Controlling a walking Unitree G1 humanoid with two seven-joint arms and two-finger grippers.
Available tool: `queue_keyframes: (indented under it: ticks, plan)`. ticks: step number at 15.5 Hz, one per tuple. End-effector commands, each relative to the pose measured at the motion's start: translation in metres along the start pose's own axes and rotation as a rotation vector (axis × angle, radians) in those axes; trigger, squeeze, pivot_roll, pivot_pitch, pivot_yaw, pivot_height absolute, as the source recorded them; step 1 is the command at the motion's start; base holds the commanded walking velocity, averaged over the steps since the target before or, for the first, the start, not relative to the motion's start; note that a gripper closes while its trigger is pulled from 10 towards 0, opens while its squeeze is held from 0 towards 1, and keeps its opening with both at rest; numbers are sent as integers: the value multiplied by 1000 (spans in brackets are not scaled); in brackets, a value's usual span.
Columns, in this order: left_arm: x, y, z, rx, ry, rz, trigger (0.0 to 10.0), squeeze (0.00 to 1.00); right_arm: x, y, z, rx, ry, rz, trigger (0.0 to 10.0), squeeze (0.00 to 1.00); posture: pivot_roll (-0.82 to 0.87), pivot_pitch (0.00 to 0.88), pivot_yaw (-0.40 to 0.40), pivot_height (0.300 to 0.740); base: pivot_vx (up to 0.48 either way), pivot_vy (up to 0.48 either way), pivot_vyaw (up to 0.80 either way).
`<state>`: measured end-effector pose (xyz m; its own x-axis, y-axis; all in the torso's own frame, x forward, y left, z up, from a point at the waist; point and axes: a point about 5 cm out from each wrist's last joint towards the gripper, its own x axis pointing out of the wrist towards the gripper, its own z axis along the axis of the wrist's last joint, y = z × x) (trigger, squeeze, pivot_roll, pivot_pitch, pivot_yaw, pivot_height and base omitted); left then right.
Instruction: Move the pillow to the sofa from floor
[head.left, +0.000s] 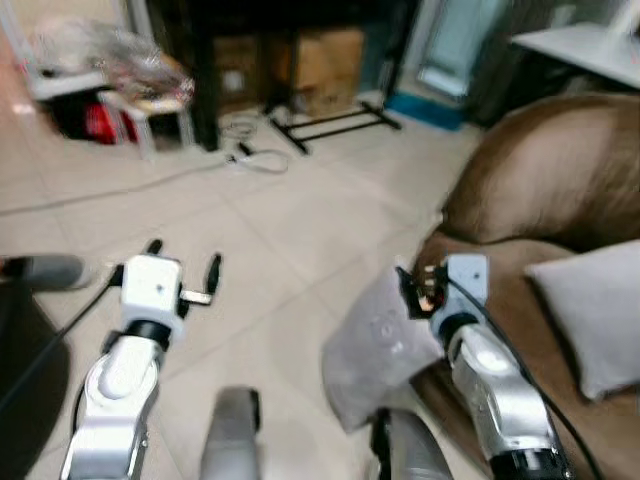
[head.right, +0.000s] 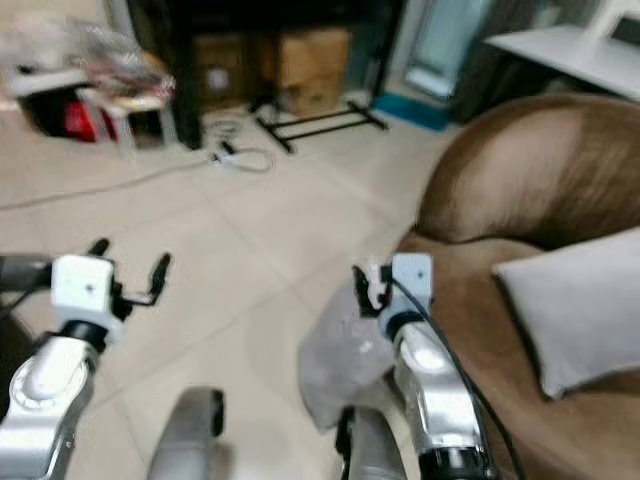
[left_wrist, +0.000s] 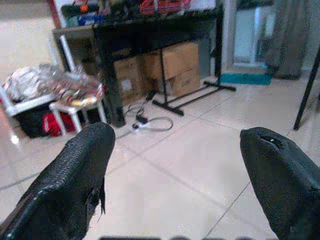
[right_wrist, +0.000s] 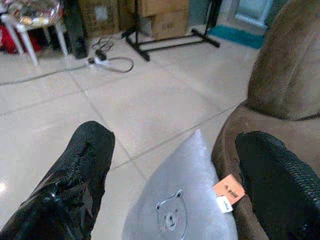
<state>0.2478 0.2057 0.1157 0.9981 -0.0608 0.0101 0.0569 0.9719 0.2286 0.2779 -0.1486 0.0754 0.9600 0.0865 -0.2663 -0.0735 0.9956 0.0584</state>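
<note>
A grey pillow (head.left: 378, 345) with a small bear print (right_wrist: 170, 216) and an orange tag stands on the tiled floor, leaning against the front of the brown sofa (head.left: 560, 170). My right gripper (head.left: 408, 288) hovers well above and short of the pillow, open, with the pillow (right_wrist: 180, 210) below the gap between its fingers and nothing held. My left gripper (head.left: 184, 257) is open in the air over bare floor to the left, well away from the pillow. A second grey pillow (head.left: 595, 310) lies on the sofa seat.
Far across the floor are cardboard boxes (head.left: 325, 60) under a dark table, a black stand base (head.left: 335, 125), a coiled cable with power strip (head.left: 255, 155) and a white stool (head.left: 140, 105) piled with wrappers. A white table (head.left: 585, 45) stands behind the sofa.
</note>
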Motion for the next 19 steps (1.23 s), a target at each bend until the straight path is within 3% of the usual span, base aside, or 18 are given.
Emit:
queue_keyframes:
  ticks: [1, 12, 16, 19]
  plan:
    - [3, -7, 6, -10, -28, -29, 10000, 573, 1, -7, 7, -14, -19, -19, 10000, 0, 50, 0, -87, 601, 341, 0, 0]
    - [3, -8, 6, -13, -33, -30, 10000, 569, 7, -1, 9, -25, -5, 7, 10000, 0, 55, 0, -94, 601, 336, 0, 0]
    - [4, -9, 4, -9, -28, -33, 10000, 553, 7, -3, 5, -15, 11, 33, 10000, 0, 58, 0, -99, 596, 0, 0, 0]
    - [8, -11, 2, 47, -19, -114, 10000, 553, 12, -7, 5, -17, 11, 40, 10000, 0, 66, 0, -106, 561, 0, 0, 0]
